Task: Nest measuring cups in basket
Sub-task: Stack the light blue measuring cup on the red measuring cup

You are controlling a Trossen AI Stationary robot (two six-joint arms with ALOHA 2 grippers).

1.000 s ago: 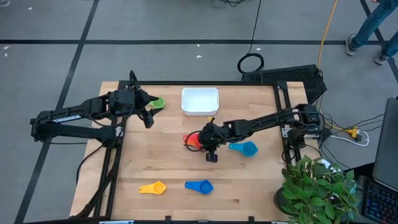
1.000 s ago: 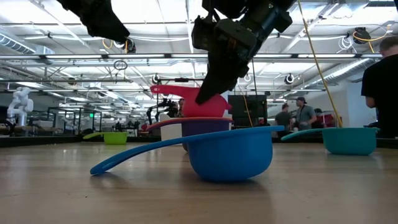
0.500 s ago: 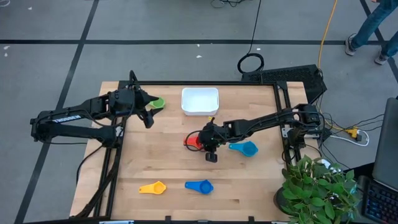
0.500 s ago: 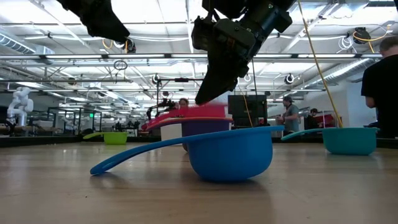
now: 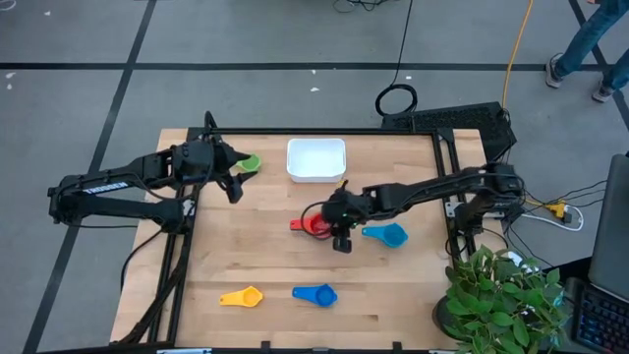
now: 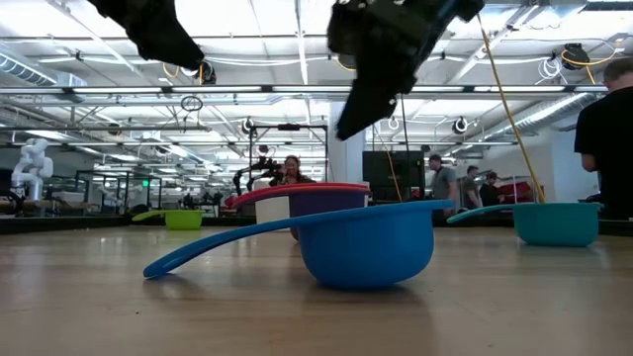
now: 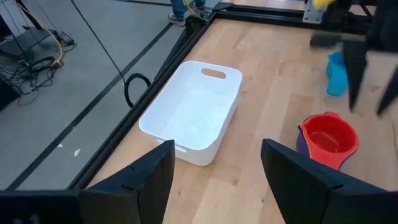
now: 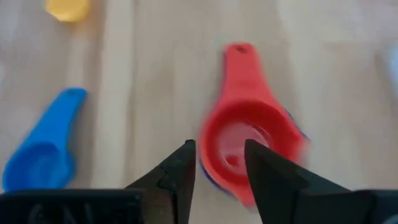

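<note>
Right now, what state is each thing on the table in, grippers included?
Basket: empty, upright.
Red cup: released, nested in a dark blue cup.
Green cup: loose, beside the left gripper.
Light blue cup, mid blue cup, yellow cup: loose.
Left gripper: open, empty.
Right gripper: open, above the red cup.

Wooden table (image 5: pixel 275 265) seen from above, framed by black rails. Potted green plant (image 5: pixel 501 295) placed at table's right near corner. Black cable coil (image 5: pixel 396 99) laid on grey floor beyond table; yellow cable (image 5: pixel 516 49) run across floor. Person's legs (image 5: pixel 585 39) seen top right. People (image 6: pixel 440 183) seen standing in room behind.
</note>
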